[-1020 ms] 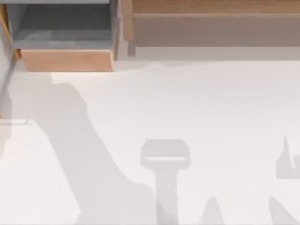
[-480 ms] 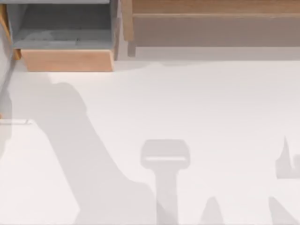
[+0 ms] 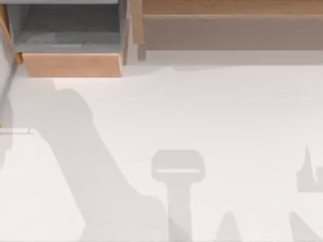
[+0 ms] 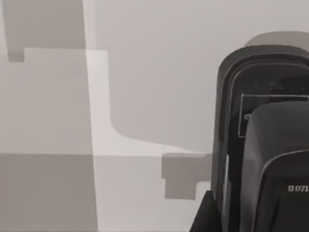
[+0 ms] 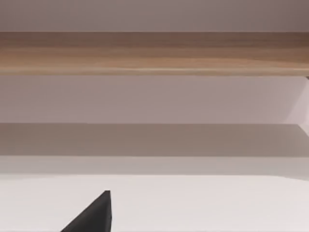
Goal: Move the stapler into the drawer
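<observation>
The black stapler [image 4: 263, 145] looms close in the left wrist view, hanging above a pale grey surface, with a small pale marking on its top arm. My left gripper [image 4: 205, 220] is shut on it, and a dark edge of the gripper shows beside the stapler. The drawer [image 3: 70, 64] stands open at the table's far left, with a tan front panel and a grey interior [image 3: 65, 27]. A black part of my right gripper [image 5: 94, 217] faces the long wooden shelf [image 5: 154, 53].
The brown shelf [image 3: 227, 20] runs along the far edge, to the right of the drawer. Arm shadows [image 3: 96, 166] lie across the white table [image 3: 227, 111] at the left, the front middle and the front right.
The left arm's shadow near the drawer front has crept slightly left. The pale patch on the drawer's grey floor has shifted. The right side looks the same.
</observation>
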